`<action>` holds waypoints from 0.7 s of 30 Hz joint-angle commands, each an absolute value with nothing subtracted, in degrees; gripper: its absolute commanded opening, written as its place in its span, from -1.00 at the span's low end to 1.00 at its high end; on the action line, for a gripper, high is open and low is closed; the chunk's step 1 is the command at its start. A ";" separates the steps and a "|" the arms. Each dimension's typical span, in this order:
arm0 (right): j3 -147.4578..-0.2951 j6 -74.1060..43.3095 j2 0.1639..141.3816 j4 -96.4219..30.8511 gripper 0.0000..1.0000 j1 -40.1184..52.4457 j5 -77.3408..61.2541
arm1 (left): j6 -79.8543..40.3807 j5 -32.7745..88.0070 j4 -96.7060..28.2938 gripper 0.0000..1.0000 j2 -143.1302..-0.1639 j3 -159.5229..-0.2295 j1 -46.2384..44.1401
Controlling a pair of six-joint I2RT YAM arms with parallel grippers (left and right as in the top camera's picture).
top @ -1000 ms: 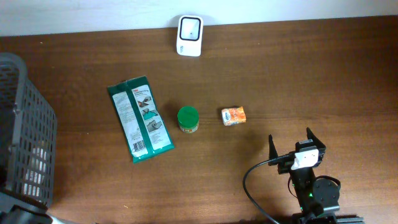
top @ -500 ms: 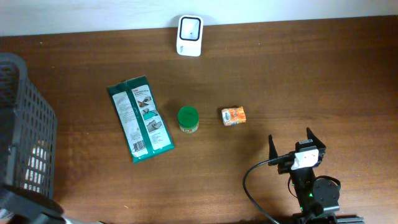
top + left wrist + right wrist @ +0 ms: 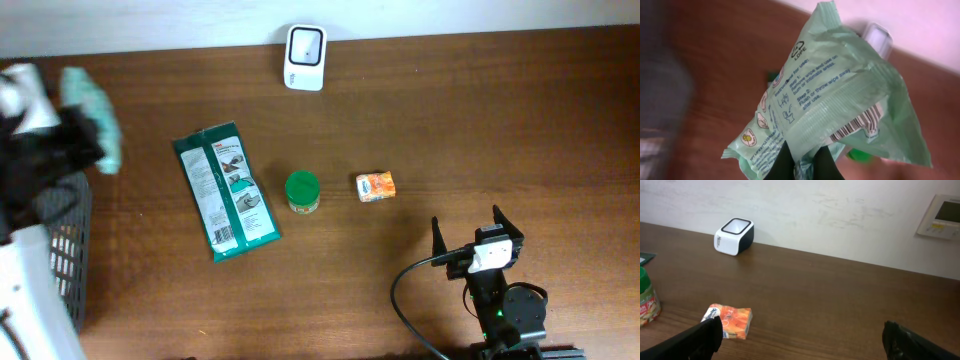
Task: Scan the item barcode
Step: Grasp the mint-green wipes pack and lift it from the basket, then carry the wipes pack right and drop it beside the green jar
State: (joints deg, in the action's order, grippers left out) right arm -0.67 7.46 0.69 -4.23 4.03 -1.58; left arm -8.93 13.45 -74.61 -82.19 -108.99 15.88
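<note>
A pale green wipes pack [image 3: 840, 95] hangs pinched at its lower edge in my left gripper [image 3: 802, 151], which is shut on it. Its barcode [image 3: 857, 125] faces the wrist camera. From overhead, the same pack [image 3: 92, 120] is blurred, up at the far left above the basket. The white scanner [image 3: 304, 57] stands at the table's back edge, well to the right of the pack; its top shows behind the pack as scanner [image 3: 876, 36]. My right gripper [image 3: 467, 220] rests open near the front right with nothing between its fingers.
A dark green flat pack [image 3: 225, 190], a green-lidded jar [image 3: 302, 191] and a small orange packet [image 3: 375, 186] lie in a row mid-table. A grey mesh basket [image 3: 68, 255] stands at the left edge. A cable loops beside the right arm's base [image 3: 400, 290].
My left arm has risen out of the basket into view, carrying the pale green pack. The right arm and the table items have not moved.
</note>
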 commanded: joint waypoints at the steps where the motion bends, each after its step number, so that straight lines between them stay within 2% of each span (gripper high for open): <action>1: -0.32 7.07 0.21 -4.29 0.97 3.73 -2.35 | -15.64 15.25 -75.44 -1.00 -84.79 -105.10 5.43; 7: -0.32 7.07 0.21 -4.29 0.97 3.73 -2.37 | -23.57 14.70 -67.75 -1.00 -88.09 -94.91 -4.86; 12: -0.32 7.07 0.21 -4.29 0.97 3.73 -2.37 | -30.48 7.53 -59.13 -1.00 -90.94 -85.95 -12.08; 17: -0.32 7.07 0.21 -4.29 0.97 3.73 -2.37 | -35.40 -0.69 -54.72 -1.00 -94.85 -83.22 -17.47; 21: -0.32 7.07 0.21 -4.29 0.97 3.73 -2.35 | -38.39 -2.83 -51.44 -1.00 -100.20 -83.22 -19.88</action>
